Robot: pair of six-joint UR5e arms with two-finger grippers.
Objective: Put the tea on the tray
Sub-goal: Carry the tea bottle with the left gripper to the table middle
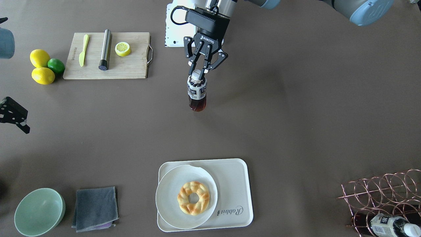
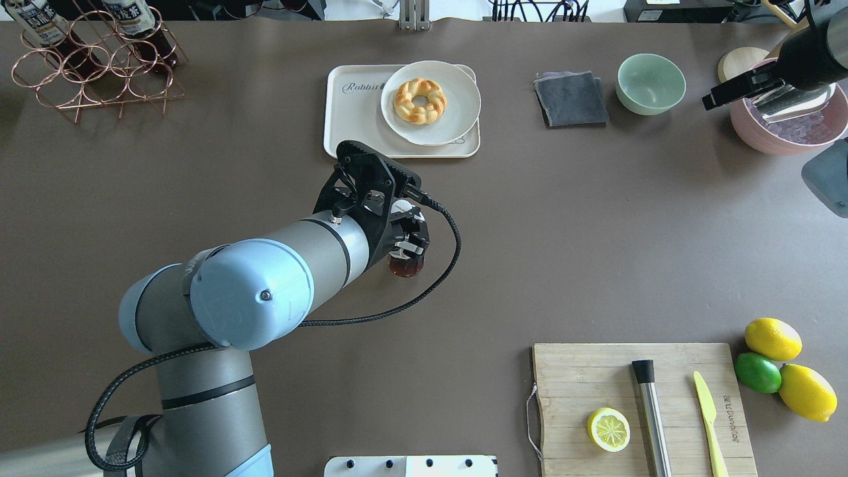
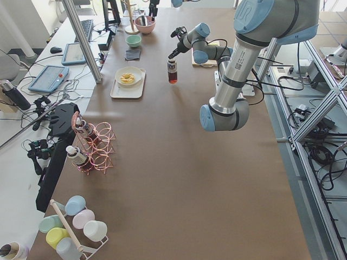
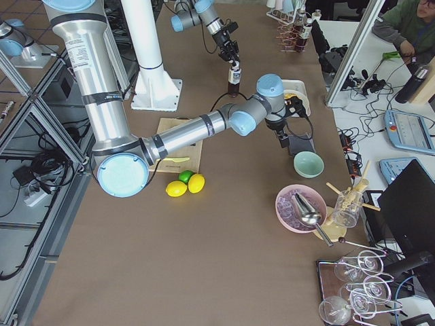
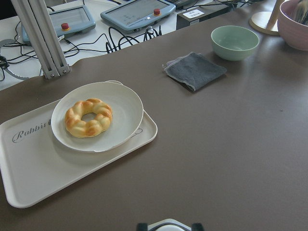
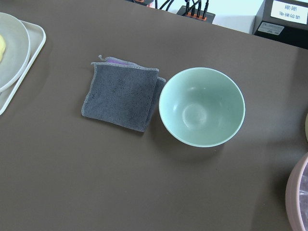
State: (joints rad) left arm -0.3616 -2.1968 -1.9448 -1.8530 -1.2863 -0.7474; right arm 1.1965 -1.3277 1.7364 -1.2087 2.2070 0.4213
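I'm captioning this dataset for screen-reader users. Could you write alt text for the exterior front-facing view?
The left gripper, jaws closed on the cap of the tea bottle, holds it upright at mid-table. Nearer the camera, the tray carries a white plate with a ring pastry. A cutting board with a lemon half lies at upper left.

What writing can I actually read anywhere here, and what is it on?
"Rabbit": grey script on the tray.
"ROBOTIQ": white letters on the left claw, which is closed on the tea.
Label on the tea: print too small to read.
Engraving along one edge of the cutting board: too small to read.
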